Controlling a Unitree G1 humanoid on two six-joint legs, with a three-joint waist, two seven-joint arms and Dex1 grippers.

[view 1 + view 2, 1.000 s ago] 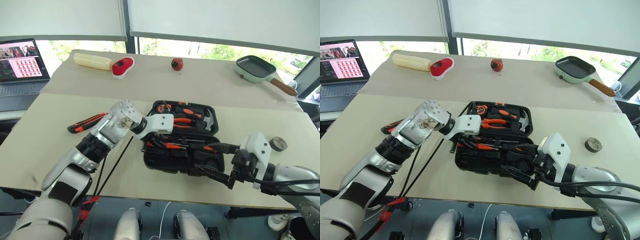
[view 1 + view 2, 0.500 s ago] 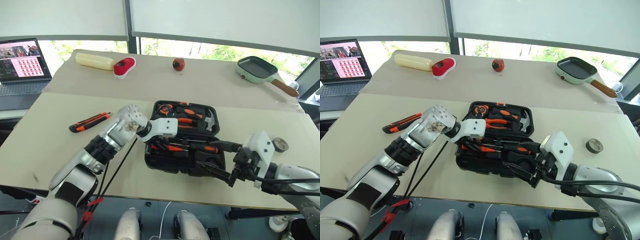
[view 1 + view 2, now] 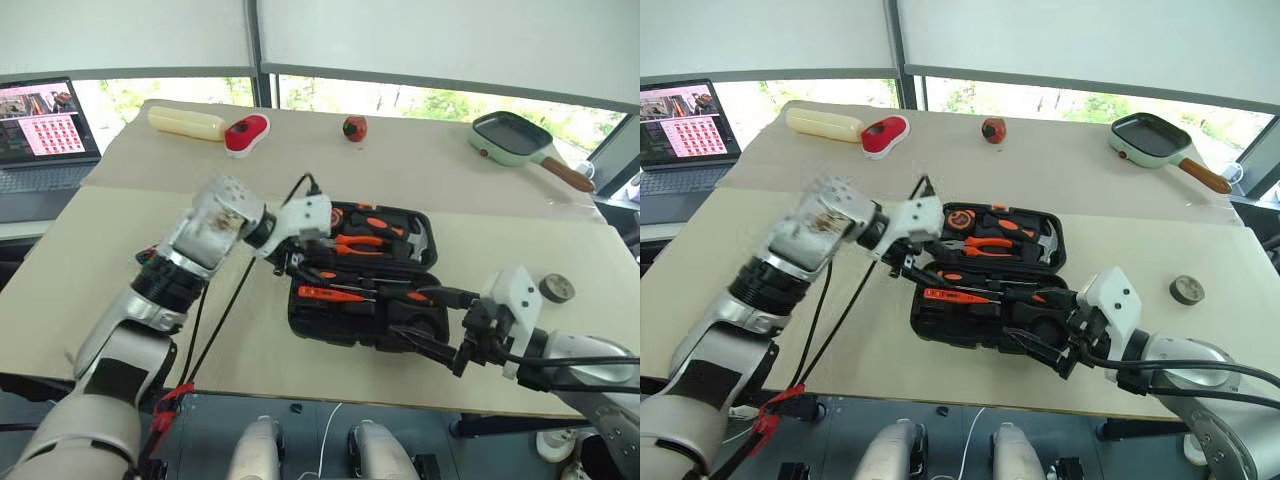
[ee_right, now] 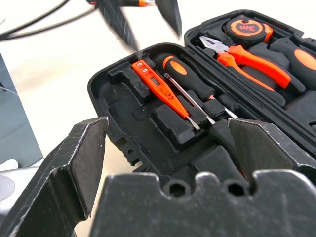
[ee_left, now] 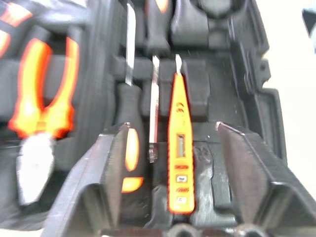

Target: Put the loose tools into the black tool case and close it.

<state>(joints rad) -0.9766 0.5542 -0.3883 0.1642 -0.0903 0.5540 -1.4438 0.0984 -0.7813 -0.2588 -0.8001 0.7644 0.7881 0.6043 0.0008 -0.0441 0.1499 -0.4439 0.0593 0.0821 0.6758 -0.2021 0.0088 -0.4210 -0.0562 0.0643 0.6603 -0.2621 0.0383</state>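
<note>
Left hand point(image 3: 292, 262) opened, lifted off tester screwdriver point(image 3: 325, 294).

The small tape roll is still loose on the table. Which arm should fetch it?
Right. The tape roll lies beside the right arm; the right gripper is open and empty at the black tool case front. The left gripper hovers over the case's opposite end.

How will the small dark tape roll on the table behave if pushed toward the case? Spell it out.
The tape roll lies flat on its face, so it would probably slide rather than roll. Small and squat, it is likely light and hard to tip. Set on edge, it might roll on its round rim across the table.
</note>
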